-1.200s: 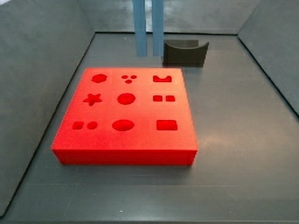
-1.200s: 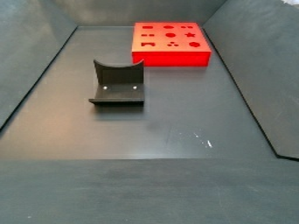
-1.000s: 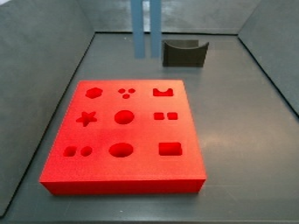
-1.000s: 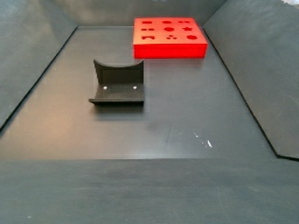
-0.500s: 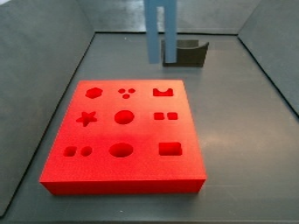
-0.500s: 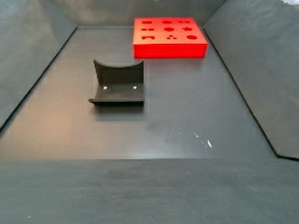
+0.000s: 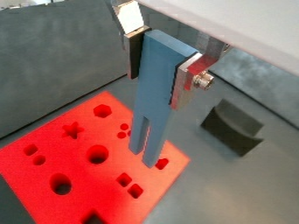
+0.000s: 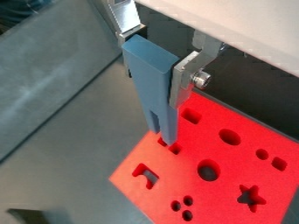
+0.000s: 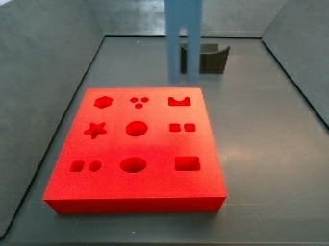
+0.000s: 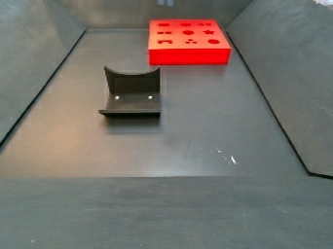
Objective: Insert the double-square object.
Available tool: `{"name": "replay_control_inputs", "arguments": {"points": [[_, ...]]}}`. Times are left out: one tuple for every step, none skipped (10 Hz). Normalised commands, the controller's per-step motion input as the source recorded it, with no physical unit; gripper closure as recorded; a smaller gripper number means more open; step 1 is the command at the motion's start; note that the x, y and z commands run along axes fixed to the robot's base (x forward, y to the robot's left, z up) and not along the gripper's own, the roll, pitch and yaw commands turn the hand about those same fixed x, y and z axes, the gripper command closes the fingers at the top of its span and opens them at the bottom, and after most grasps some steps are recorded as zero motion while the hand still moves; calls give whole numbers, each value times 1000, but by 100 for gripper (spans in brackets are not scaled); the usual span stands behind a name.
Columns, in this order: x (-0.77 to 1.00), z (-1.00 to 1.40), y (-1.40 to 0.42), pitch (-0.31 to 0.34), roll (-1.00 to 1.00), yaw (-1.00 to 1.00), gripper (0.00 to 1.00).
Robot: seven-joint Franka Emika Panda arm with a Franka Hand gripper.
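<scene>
My gripper (image 7: 160,68) is shut on the upper part of the double-square object (image 7: 156,105), a tall steel-blue slab hanging upright with its two prongs pointing down. It shows in both wrist views (image 8: 156,92). In a side view the slab (image 9: 183,38) hangs over the far edge of the red board (image 9: 135,144), prongs above it; the gripper is out of that frame. The board's double-square hole (image 9: 182,126) lies on its right side, nearer than the prongs, and shows in a wrist view (image 7: 129,185). Only the slab's prong tips show at the top edge of the side view showing the board (image 10: 189,44) far off.
A dark grey block with a curved notch (image 9: 206,58) stands behind the board, just right of the slab, and shows in other views (image 10: 130,92) (image 7: 233,127). Grey walls enclose the dark floor (image 10: 196,165). The board has several other shaped holes.
In the side view the slab has moved right, toward the dark block, and looks larger. The red board shifted a little at the start and has stayed still since. The grip is unchanged.
</scene>
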Motion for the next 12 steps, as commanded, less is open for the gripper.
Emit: {"name": "replay_control_inputs", "arguments": {"points": [[337, -709, -117, 189, 199, 0, 100], [306, -749, -206, 167, 179, 80, 100], [283, -746, -220, 187, 147, 51, 100], [346, -669, -80, 237, 6, 63, 100], [0, 0, 0, 0, 13, 0, 100], [0, -17, 0, 0, 0, 0, 100], [-9, -329, 0, 0, 4, 0, 100], [-37, -400, 0, 0, 0, 11, 100], [0, -277, 0, 0, 0, 0, 100], [0, -34, 0, 0, 0, 0, 100], [-3, -89, -29, 0, 19, 0, 100], [0, -117, -89, 0, 44, 11, 100]]}}
